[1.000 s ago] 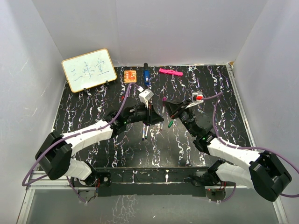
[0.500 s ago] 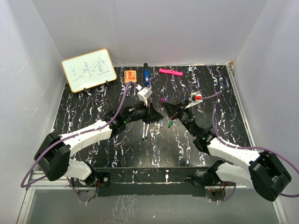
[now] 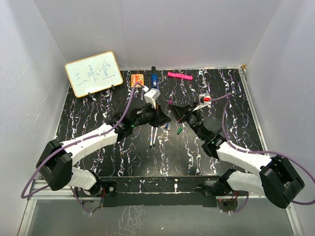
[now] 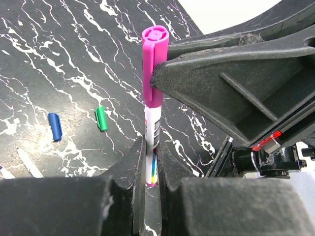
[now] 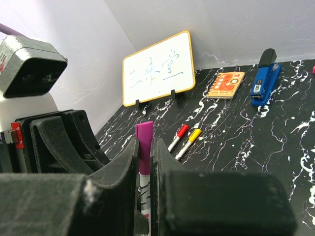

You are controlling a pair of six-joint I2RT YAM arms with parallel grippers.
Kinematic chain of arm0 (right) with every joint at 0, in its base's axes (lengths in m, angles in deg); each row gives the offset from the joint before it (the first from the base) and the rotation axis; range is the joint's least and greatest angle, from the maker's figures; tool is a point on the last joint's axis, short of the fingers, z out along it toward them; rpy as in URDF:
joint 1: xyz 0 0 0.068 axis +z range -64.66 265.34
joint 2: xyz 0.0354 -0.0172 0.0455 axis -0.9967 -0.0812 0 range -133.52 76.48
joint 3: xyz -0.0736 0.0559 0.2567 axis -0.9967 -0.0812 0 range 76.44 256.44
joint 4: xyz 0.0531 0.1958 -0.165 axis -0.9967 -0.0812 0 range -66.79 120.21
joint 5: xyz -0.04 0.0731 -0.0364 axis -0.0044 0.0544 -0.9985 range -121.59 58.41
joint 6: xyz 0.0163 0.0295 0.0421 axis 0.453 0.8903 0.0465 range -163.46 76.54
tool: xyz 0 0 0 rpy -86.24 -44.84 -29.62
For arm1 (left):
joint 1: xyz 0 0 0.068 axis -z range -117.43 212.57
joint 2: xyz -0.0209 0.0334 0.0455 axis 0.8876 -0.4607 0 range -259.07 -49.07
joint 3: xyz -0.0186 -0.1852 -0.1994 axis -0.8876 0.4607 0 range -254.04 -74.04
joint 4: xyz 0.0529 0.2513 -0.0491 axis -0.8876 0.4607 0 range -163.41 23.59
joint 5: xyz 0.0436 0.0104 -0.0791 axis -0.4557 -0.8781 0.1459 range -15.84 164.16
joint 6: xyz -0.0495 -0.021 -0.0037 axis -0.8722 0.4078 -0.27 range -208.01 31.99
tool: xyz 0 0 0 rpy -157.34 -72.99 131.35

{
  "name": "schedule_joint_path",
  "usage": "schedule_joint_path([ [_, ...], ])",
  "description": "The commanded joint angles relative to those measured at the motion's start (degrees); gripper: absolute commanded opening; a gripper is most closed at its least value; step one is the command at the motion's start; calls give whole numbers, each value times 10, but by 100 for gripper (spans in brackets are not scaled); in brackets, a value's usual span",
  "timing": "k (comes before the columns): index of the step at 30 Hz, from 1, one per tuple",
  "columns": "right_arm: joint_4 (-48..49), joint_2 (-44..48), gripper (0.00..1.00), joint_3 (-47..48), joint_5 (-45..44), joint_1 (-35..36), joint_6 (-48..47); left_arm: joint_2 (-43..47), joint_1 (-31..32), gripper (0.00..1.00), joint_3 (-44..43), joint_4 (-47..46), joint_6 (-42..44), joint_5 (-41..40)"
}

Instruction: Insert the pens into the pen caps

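Two grippers are brought nose to nose above the middle of the table [image 3: 98, 113], and one pen is shared between them. The white barrel of the pen [image 4: 150, 125] is clamped low down in the left gripper [image 4: 151, 162], its capped end pointing straight out from the fingers. The purple cap [image 4: 153, 59] is pinched by the right gripper [image 5: 144, 157], and in the right wrist view only the cap's top is seen poking out between the closed fingers.

The capping step is judged to be in hand. The cap is already sleeved over the pen's tip, though whether it is pushed fully home cannot be told.

A red-capped pen [image 5: 178, 136] and a yellow-capped pen [image 5: 191, 139] are seen lying side by side on the table, apparently finished. A green cap [image 4: 101, 118] and a blue cap [image 4: 55, 126] are lying loose just beside each other, not yet fitted.

A last squeeze along the pen's own axis is called for next, with both holds kept in line so the barrel is not bent. One grip should then be let go and the pen laid down.
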Motion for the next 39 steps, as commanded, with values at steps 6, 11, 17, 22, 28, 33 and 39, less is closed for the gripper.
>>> schedule_joint_path([
  [6, -123, -11, 0, 0, 49, 16, -3, 17, -44, 0, -41, -104, -7, -66],
  [11, -145, -19, 0, 1, 43, 31, -6, 15, -62, 0, -51, -116, -6, -54],
  [17, -165, -48, 0, 9, 36, 48, -7, 11, -67, 0, -61, -130, -3, -47],
  [22, -179, -77, 0, 16, 38, 62, -2, 14, -71, 0, -57, -141, -6, -47],
  [28, -183, -88, 0, 16, 30, 80, 1, 22, -79, 0, -55, -141, -7, -53],
  [33, -184, -87, 0, 21, 16, 87, 4, 23, -83, 0, -54, -131, -4, -48],
  [39, -194, -82, 3, 78, -54, 87, -24, 17, -83, 0, -40, -75, 3, -24],
])
